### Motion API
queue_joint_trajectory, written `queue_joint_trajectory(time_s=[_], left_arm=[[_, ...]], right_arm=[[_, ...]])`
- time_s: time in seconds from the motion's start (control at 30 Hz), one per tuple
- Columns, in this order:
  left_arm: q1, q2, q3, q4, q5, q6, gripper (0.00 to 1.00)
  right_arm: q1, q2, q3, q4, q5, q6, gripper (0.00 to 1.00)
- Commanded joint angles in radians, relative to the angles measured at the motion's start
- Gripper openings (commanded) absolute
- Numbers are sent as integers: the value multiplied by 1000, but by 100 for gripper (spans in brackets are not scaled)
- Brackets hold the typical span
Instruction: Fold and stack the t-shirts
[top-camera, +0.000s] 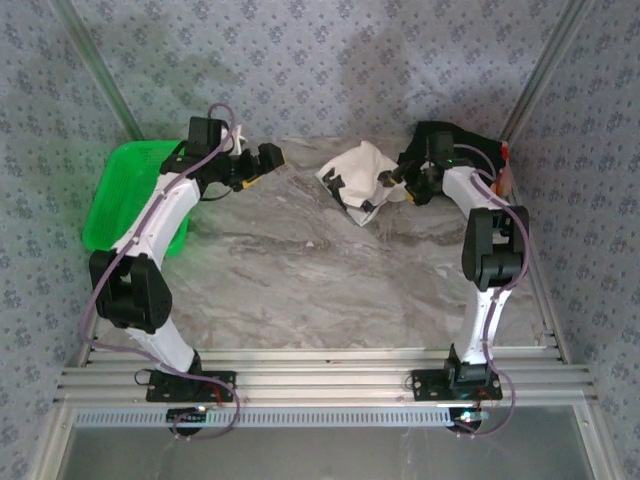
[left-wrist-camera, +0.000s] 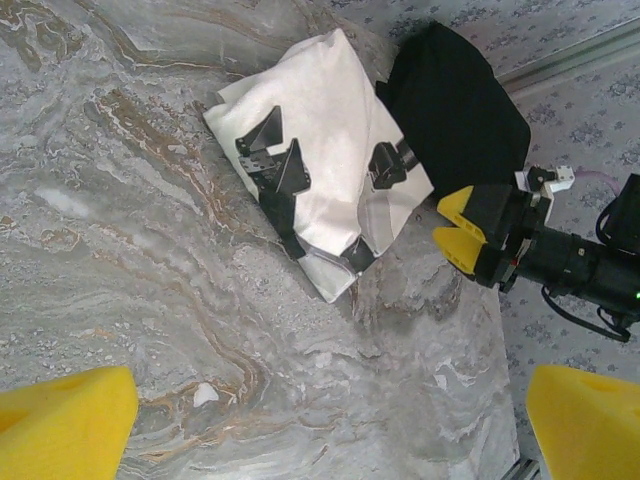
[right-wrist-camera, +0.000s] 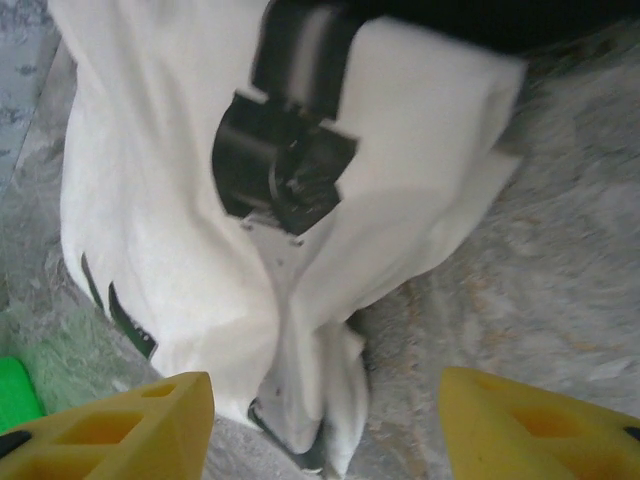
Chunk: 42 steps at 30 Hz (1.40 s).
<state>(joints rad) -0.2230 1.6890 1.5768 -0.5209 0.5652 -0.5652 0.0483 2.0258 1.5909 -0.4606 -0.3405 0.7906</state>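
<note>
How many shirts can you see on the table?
4. The white shirt lies bunched at the far middle of the table. The black shirt sits just right of it, toward the far right corner, on a red and an orange one. Another could be hidden underneath.

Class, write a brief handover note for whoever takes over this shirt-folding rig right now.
Grippers: the left gripper is open and empty above the table. The right gripper is open over the white shirt, holding nothing.
Things: the white shirt lies in a rumpled, roughly folded bundle at the far side, touching the black shirt on its right.
Done: a stack is begun at the far right, with the black shirt on top.
Left: tidy the folds, then stack the white shirt.
</note>
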Motion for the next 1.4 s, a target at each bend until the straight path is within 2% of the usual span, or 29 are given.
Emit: queue_joint_trajectory(time_s=[0.0, 0.4, 0.53, 0.57, 0.7, 0.77, 0.8, 1.17, 1.37], left_arm=[[7, -7, 42, 5, 40, 27, 100], [59, -114, 29, -8, 41, 24, 100], [93, -152, 2, -16, 39, 25, 100], [102, -161, -9, -17, 40, 24, 100], [120, -185, -41, -18, 56, 29, 100], [119, -195, -52, -17, 70, 38, 100], [119, -200, -59, -18, 72, 45, 100], [119, -255, -127, -44, 64, 100, 99], [119, -252, -132, -38, 59, 97, 100]], right_arm=[[-20, 53, 29, -28, -18, -52, 63], [-35, 286, 245, -34, -7, -75, 64], [-34, 341, 317, -67, 18, -55, 58], [-33, 358, 343, -94, 21, -56, 54], [-21, 407, 465, -161, 44, -72, 18], [-12, 433, 551, -219, 51, -93, 4], [-6, 435, 588, -240, 64, -110, 0], [30, 346, 861, -399, 324, -453, 0], [-3, 350, 917, -420, 363, -556, 0]])
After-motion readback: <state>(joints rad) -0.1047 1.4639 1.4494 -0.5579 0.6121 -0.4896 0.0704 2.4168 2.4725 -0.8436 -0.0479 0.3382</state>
